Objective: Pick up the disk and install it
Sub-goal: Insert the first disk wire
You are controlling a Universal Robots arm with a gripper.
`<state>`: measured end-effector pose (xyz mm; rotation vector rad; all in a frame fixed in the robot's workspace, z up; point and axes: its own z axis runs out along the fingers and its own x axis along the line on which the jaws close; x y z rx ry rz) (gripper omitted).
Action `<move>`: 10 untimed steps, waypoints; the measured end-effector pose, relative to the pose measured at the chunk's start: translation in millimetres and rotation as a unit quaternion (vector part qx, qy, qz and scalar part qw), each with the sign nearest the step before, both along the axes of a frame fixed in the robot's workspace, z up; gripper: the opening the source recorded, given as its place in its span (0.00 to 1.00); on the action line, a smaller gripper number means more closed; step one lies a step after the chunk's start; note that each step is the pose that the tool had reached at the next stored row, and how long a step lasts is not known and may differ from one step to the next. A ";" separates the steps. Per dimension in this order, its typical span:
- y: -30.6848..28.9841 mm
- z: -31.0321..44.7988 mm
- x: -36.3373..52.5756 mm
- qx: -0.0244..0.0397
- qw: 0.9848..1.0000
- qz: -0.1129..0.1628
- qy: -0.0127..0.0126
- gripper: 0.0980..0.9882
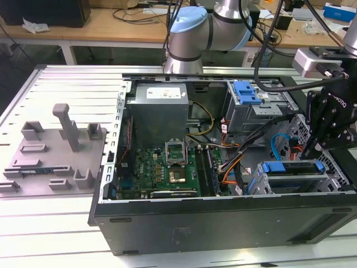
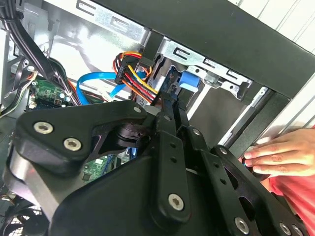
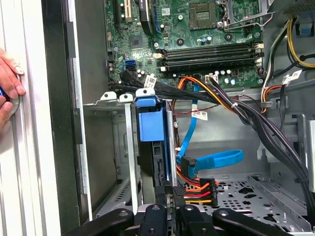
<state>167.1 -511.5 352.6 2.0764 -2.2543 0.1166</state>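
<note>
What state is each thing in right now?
Silver disk in blue plastic carrier: seated in the drive cage.
Black gripper: beside the disk; nearly closed.
Black computer case: side panel off.
Hand: over the table, just outside the case.

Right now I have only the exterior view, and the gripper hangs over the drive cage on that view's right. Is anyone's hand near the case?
Observer: Yes. In both wrist views a person's hand rests just outside the case wall.
Operator: What lies next to the disk down by the gripper?
Observer: In the first wrist view, a connector with orange, red and yellow wires lies beside the disk, close to the gripper. I cannot tell whether it is plugged in.
Operator: How does the disk sit?
Observer: In that same view, its blue carrier stands between the cage's metal rails.
</note>
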 end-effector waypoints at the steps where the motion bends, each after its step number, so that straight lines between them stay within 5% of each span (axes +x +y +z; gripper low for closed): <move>1: -0.1 0.0 0.0 0.000 1.000 0.000 0.000 0.07; 10: -2.4 -0.4 -0.1 0.000 1.000 0.000 0.000 0.07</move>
